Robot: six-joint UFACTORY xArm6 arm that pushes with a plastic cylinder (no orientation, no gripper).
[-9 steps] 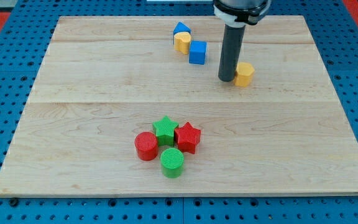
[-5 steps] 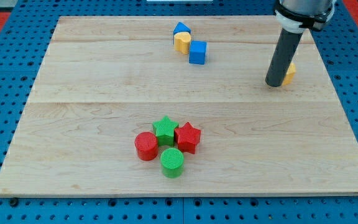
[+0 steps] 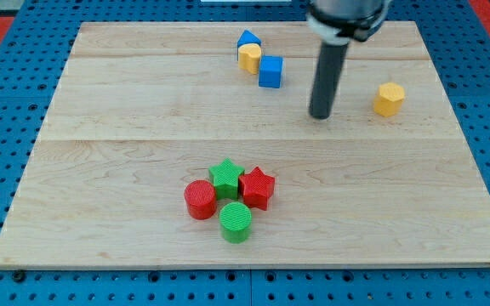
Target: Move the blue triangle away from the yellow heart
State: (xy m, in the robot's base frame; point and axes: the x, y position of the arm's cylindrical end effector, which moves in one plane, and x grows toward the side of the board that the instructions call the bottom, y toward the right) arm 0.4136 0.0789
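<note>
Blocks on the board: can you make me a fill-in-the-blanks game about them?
1. The blue triangle touches the yellow ____ just below it.
2. The blue cube sits on the heart's ____ side in the view.
3. My tip stands between the blue cube and the yellow ____.
4. The green star is in a cluster of ____ blocks.

Missing words: heart; right; hexagon; four

My tip [image 3: 320,116] between blue cube [image 3: 270,71] and yellow hexagon [image 3: 389,99]; blue triangle [image 3: 247,39] against yellow heart [image 3: 249,58], just above it.
</note>
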